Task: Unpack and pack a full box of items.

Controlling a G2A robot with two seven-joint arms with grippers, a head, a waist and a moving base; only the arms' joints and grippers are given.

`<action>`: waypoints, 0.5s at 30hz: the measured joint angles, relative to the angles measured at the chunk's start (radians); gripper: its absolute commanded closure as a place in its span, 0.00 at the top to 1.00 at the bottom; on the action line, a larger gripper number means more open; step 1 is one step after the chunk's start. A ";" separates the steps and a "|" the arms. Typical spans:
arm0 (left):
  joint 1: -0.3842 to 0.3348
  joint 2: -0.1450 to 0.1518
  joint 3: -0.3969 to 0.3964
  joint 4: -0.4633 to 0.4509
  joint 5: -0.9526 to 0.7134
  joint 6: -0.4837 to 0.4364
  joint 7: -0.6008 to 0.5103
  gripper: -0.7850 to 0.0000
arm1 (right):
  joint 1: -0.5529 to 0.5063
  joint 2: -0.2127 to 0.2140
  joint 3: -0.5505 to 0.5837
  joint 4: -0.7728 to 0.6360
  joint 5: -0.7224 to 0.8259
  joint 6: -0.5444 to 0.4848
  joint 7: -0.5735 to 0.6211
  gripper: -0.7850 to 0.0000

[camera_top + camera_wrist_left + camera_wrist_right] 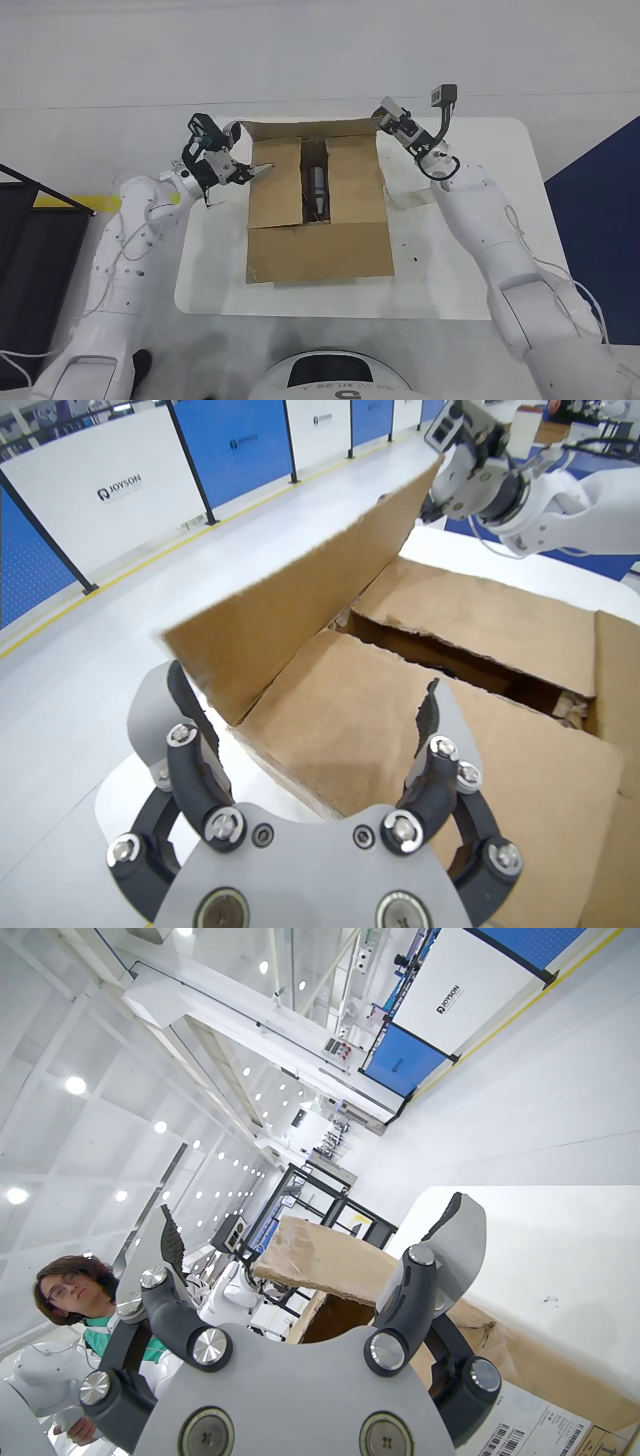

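The left fingers (186,702) are spread wide at the left edge of the box (320,250), mid-frame in the top view. The right fingers (465,1223) are wide too, at the raised back flap's (300,610) corner. The box sits on the white bench (450,290).

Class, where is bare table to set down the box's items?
Widest bare patch: white table right of the brown cardboard box, beside the right arm. Narrower strips lie left of it and along the near edge. Crowded: its far corners, by the left pincer and right pincer.
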 measured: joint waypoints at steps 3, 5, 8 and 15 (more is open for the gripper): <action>0.023 0.012 -0.059 -0.005 -0.025 -0.020 0.037 1.00 | -0.012 0.004 0.006 -0.038 0.009 0.011 0.032 1.00; 0.030 0.017 -0.087 -0.002 -0.047 -0.022 0.048 1.00 | -0.020 0.009 0.012 -0.060 0.016 0.019 0.056 1.00; 0.032 0.022 -0.116 0.011 -0.090 -0.031 0.054 1.00 | -0.032 0.018 0.022 -0.094 0.023 0.040 0.114 1.00; -0.004 0.020 -0.083 0.050 -0.130 0.043 -0.079 1.00 | -0.047 0.048 0.040 -0.146 -0.057 0.142 0.242 1.00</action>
